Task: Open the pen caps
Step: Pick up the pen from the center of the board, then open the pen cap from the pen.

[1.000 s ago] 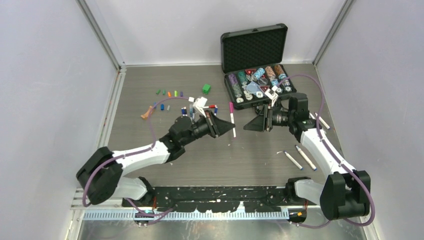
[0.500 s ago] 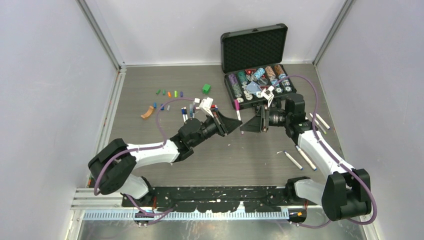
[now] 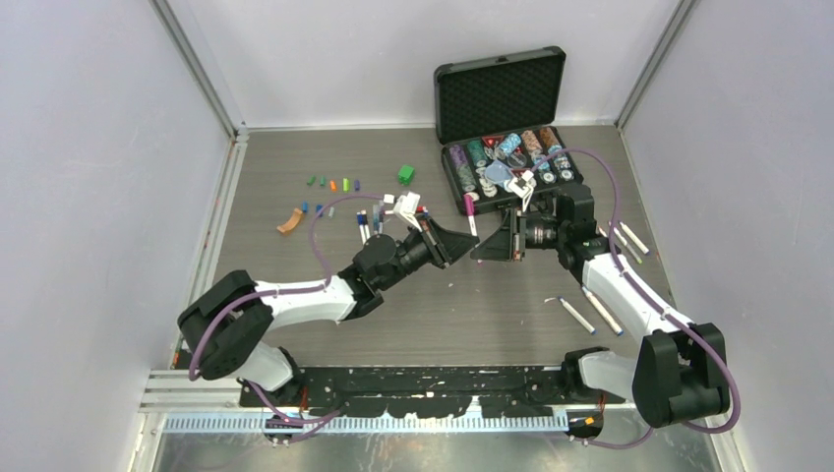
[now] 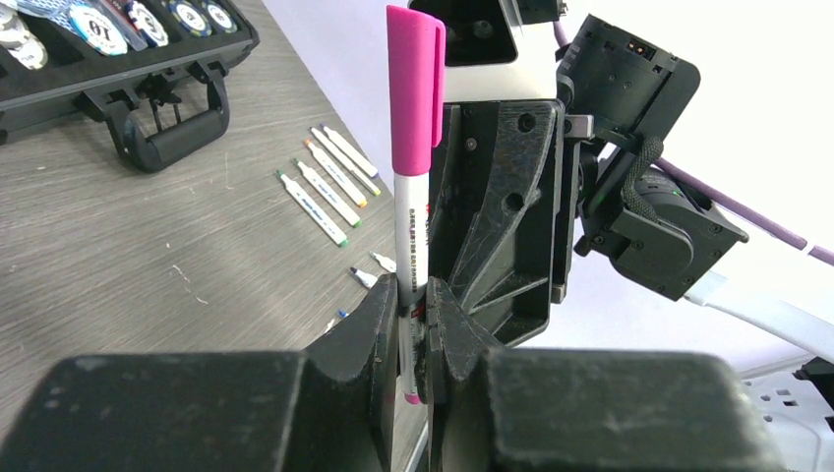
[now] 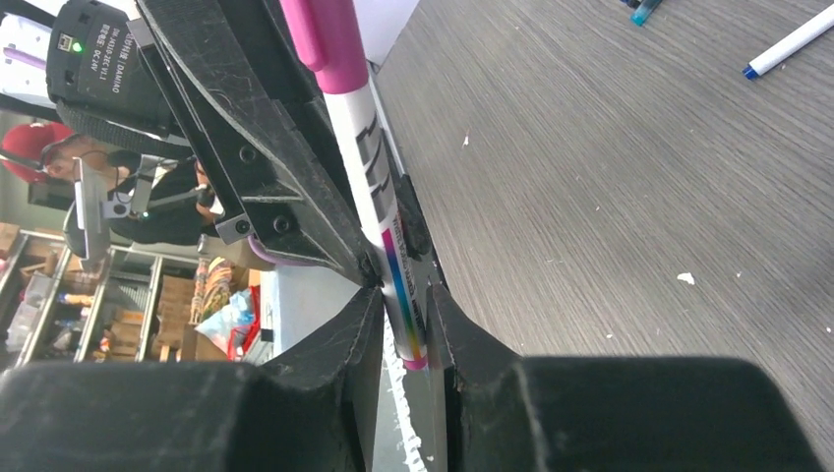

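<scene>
Both arms have drawn together since a second ago, and the right claw (image 5: pixel 403 324), wide then, has narrowed onto the pen (image 4: pixel 408 236) that the left claw (image 4: pixel 413 324) carried over from the middle of the desk (image 4: pixel 148 246). That pen now stands in the air between the two claw tips, its pink cap (image 4: pixel 413 88) pointing to 12 o'clock in the top view, just short of the case (image 3: pixel 500 93). The left claw is clamped on the lower barrel. The right claw's fingers (image 5: pixel 366 329) sit just below that grip, near the small pink end, and are still closing on the barrel from both sides. Neither claw touches the long cap, so this looks like a second hold on the barrel rather than the pull itself. To do it well, one claw should probably keep the barrel firm while the other shifts up to the cap, then draw straight along the pen's length, without bending it sideways. With the two grips crowded this close, the fingers could foul each other. The left arm stretches low toward 2 o'clock, and the right forearm runs up to 11 o'clock, its wrist bent so the claw points to 9 o'clock. Loose caps (image 3: pixel 334 184) lie at 10 o'clock.
</scene>
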Controlling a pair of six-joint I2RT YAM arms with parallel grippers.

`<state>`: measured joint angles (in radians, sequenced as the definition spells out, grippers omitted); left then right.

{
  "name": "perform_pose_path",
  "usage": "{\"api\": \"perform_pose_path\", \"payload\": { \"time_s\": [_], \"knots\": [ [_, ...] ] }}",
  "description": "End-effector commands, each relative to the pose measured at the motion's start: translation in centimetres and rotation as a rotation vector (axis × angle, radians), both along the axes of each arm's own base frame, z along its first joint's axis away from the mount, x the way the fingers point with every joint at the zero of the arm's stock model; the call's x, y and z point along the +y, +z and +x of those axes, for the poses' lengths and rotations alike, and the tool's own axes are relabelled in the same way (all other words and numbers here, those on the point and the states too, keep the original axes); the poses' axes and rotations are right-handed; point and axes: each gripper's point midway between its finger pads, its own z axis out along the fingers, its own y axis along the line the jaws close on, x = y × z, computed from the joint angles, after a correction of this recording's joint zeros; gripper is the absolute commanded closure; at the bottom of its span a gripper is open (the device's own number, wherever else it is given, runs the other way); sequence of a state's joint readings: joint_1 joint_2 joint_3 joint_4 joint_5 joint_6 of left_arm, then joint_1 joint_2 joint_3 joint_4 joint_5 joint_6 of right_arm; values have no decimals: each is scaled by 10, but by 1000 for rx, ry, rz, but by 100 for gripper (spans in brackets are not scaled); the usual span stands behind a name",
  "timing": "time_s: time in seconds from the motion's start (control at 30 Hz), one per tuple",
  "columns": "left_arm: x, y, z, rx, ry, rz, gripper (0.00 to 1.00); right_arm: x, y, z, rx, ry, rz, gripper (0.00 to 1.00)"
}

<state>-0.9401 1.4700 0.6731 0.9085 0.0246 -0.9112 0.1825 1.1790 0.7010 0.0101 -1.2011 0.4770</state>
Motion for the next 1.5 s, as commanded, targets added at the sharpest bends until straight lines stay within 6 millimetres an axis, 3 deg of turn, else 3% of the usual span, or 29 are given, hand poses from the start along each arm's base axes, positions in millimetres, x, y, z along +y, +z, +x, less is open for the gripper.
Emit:
{"api": "perform_pose_path", "payload": {
  "time_s": [0.0,0.13,0.27,0.3,0.5,0.6,0.77,1.1,1.47],
  "knots": [
    [-8,32,2,-59,4,-88,100,4,7,-2,-47,35,18,75],
    [-10,33,2,-59,2,-94,100,5,8,-1,-46,39,19,83],
    [-9,33,2,-59,1,-98,98,5,10,-2,-66,43,19,100],
    [-7,35,3,-58,15,-103,94,5,10,-2,-76,46,17,100],
    [13,50,6,-79,52,-124,44,1,6,-14,-108,99,-27,100],
    [21,59,7,-90,-1,-138,36,1,10,-21,-119,143,2,100],
    [29,64,18,-50,-49,-201,32,1,18,-31,-143,190,37,100],
    [17,69,14,-63,-132,-245,34,1,16,-31,-133,190,38,100],
    [13,72,23,-54,-153,-330,53,1,14,-33,-115,202,45,100]
  ]
}}
